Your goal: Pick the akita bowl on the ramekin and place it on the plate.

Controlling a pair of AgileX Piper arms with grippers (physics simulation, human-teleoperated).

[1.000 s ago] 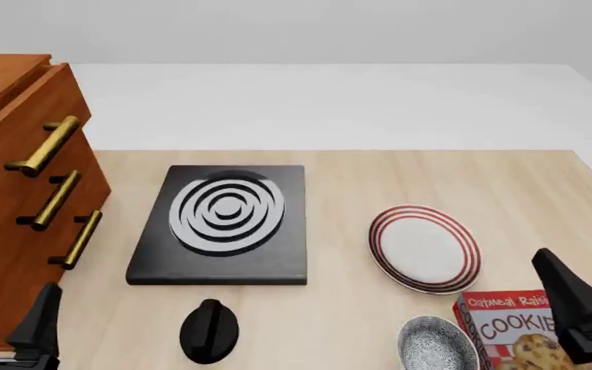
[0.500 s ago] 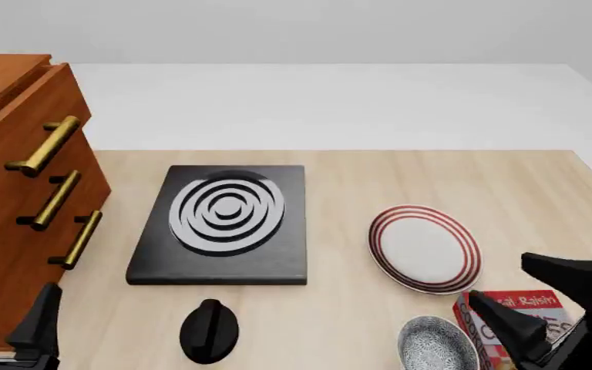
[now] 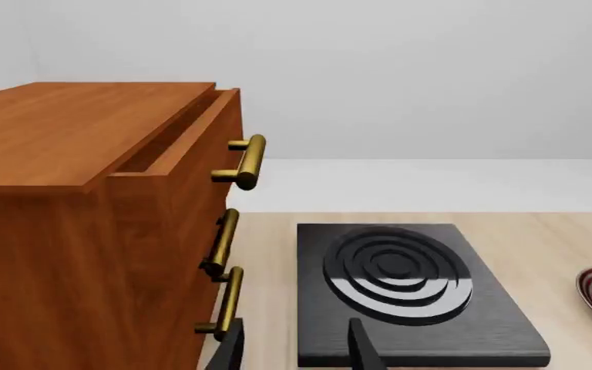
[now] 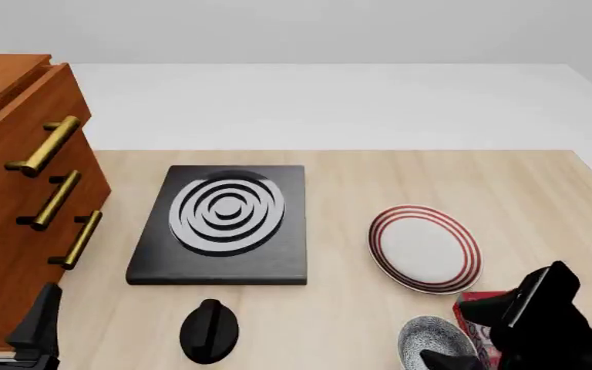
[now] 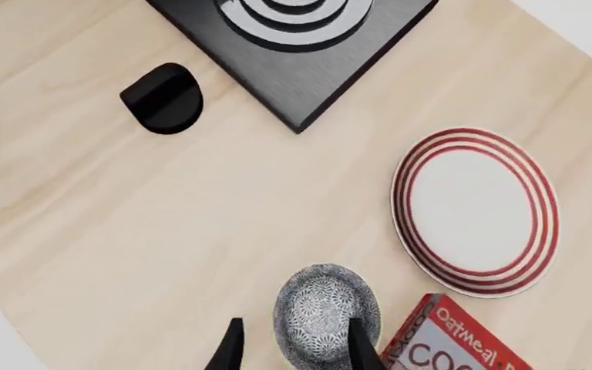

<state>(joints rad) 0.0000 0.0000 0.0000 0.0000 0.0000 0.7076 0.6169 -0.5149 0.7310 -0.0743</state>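
Note:
The akita bowl [image 4: 427,339], grey speckled inside, sits near the table's front edge to the right, also seen in the right wrist view [image 5: 324,311]. The ramekin is hidden. The red-striped plate [image 4: 425,248] lies just beyond the bowl [image 5: 476,210]. My right gripper [image 4: 450,333] hovers above the bowl, open, with the bowl's near rim between its fingers [image 5: 358,343] in the wrist view. My left gripper [image 4: 8,320] stands open at the front left beside the cabinet, holding nothing [image 3: 296,351].
A wooden cabinet [image 4: 18,193] with brass handles fills the left side. A black burner slab [image 4: 224,220] with grey rings lies mid-table, with a black knob [image 4: 210,330] in front of it. A red cookie box [image 5: 461,347] lies right beside the bowl.
My right gripper has swung in from the right edge to above the bowl, now covering most of the cookie box. The left gripper has not moved.

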